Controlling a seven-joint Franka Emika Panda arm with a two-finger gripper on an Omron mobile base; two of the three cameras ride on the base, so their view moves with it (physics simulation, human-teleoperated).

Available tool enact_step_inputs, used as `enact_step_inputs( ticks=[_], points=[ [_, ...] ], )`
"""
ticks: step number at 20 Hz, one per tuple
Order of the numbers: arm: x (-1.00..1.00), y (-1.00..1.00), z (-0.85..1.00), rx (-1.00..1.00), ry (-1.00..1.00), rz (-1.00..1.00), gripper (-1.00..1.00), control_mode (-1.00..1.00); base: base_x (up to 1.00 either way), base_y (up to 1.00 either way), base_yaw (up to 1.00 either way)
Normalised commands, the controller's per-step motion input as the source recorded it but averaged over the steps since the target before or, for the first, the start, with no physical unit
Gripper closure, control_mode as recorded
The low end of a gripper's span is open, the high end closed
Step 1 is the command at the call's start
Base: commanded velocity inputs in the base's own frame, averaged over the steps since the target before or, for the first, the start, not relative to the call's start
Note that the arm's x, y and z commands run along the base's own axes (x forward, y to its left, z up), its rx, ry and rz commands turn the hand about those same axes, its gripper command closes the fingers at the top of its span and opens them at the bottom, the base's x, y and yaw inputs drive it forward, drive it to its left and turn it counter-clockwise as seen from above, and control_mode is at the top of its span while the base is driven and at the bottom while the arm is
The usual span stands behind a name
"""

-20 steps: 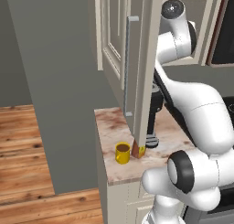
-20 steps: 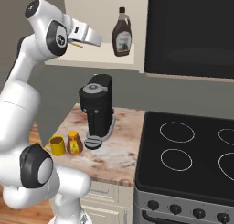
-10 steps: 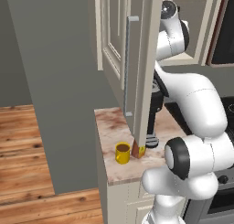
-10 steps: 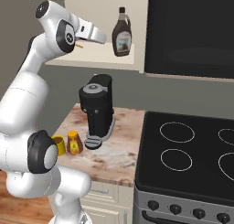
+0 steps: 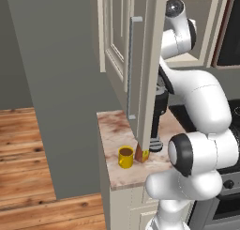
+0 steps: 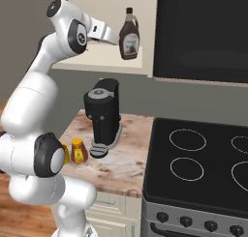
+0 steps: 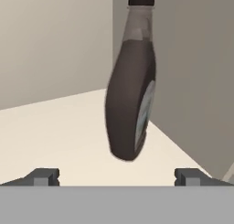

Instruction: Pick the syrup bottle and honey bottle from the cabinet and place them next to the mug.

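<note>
The dark brown syrup bottle (image 6: 129, 37) stands upright on the pale shelf of the open cabinet (image 6: 97, 62). In the hand view the syrup bottle (image 7: 130, 95) is straight ahead of my gripper (image 7: 116, 178), a short way beyond the fingertips (image 7: 43, 177). My gripper (image 6: 114, 38) is open and empty, just left of the bottle. The amber honey bottle (image 6: 77, 150) stands on the counter beside the yellow mug (image 6: 66, 154), which my arm partly hides. From the left, the mug (image 5: 125, 157) shows in full and the honey bottle (image 5: 142, 155) peeks out below the cabinet door (image 5: 143, 60).
A black coffee machine (image 6: 103, 116) stands on the marble counter (image 6: 121, 163) under the shelf. A black stove (image 6: 198, 168) adjoins the counter on the right, with a dark microwave (image 6: 203, 33) above it. The open door's grey bar handle (image 5: 131, 67) hangs over the counter's left part.
My arm has straightened upward and the open gripper has edged slightly closer to the syrup bottle. Bottles, mug and camera have not moved.
</note>
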Motion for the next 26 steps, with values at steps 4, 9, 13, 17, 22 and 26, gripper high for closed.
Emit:
enact_step_inputs(
  ticks=[4,9,13,17,22,26],
  points=[
    [0.13,-0.16,0.00,0.00,0.00,0.00,-1.00,-1.00,0.00,0.00,0.00],
    [0.33,0.00,0.00,0.00,0.00,0.00,-1.00,-1.00,0.00,0.00,0.00],
    [0.22,0.00,0.00,0.00,0.00,0.00,-1.00,-1.00,0.00,0.00,0.00],
    [0.01,-0.14,0.00,0.00,0.00,-0.02,-1.00,-1.00,0.00,0.00,0.00],
    [0.00,-0.13,0.00,0.00,0.00,-0.05,-1.00,-1.00,0.00,0.00,0.00],
    [0.07,0.00,0.00,0.00,0.00,-0.06,-1.00,-1.00,0.00,0.00,0.00]
  ],
)
